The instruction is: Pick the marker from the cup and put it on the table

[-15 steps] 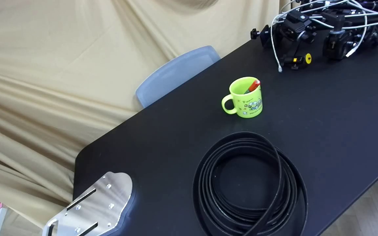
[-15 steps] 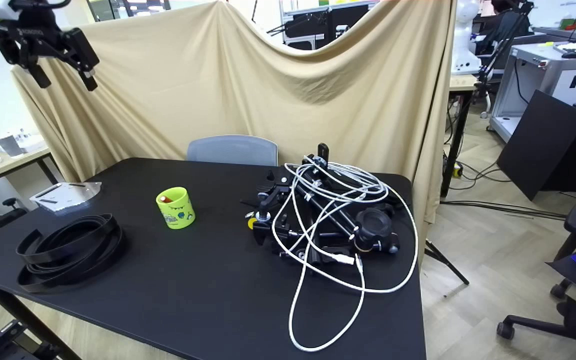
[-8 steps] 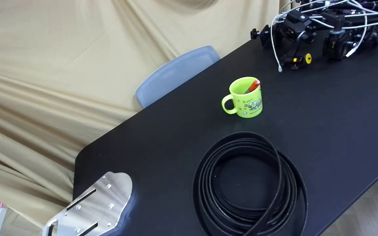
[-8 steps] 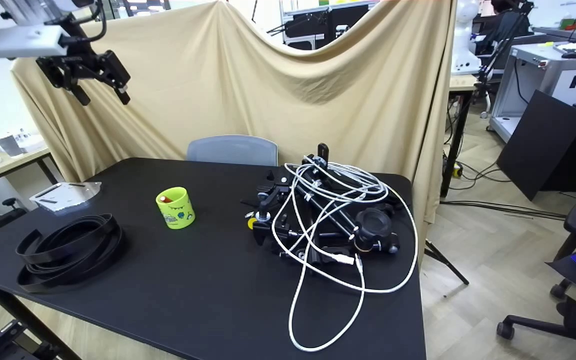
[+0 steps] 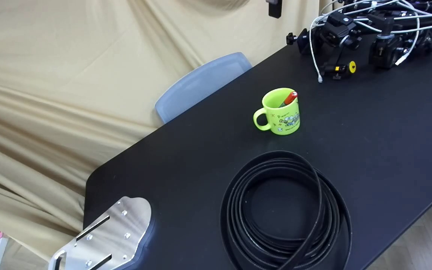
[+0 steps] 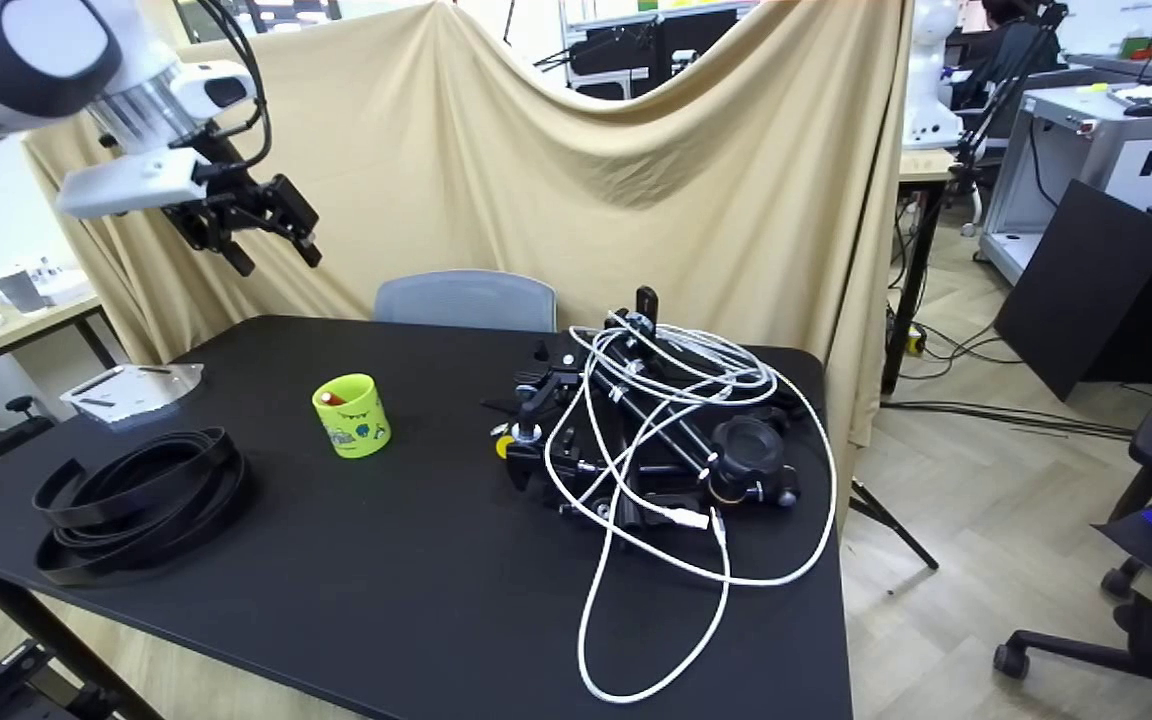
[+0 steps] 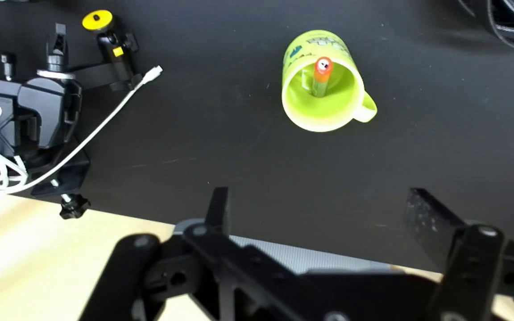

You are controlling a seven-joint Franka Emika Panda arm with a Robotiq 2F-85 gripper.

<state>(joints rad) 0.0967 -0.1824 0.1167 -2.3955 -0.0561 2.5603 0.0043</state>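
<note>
The marker (image 5: 291, 98) leans inside the lime-green cup (image 5: 281, 120), its red end at the rim. It also shows in an exterior view (image 6: 331, 399) and in the wrist view (image 7: 323, 73); its lower part is inside the cup. The cup stands upright on the black table (image 5: 186, 161), with its handle to the side. My gripper (image 6: 276, 257) is open and empty, in the air well above the table. In the wrist view the gripper (image 7: 319, 191) has its fingers wide apart, and the cup lies beyond the fingertips. A single fingertip (image 5: 275, 10) shows at the top of an exterior view.
A black coiled strap (image 5: 234, 202) lies near the cup. A metal plate (image 5: 107, 232) lies at a table corner. Black clamps and mounts (image 6: 656, 440) with white cables lie on the table on another side of the cup. A pale blue chair (image 5: 204, 86) stands at the edge.
In an exterior view my arm has come further into view, moving right and down toward the cup. A fingertip has entered at the top of an exterior view. Cup and marker have not moved.
</note>
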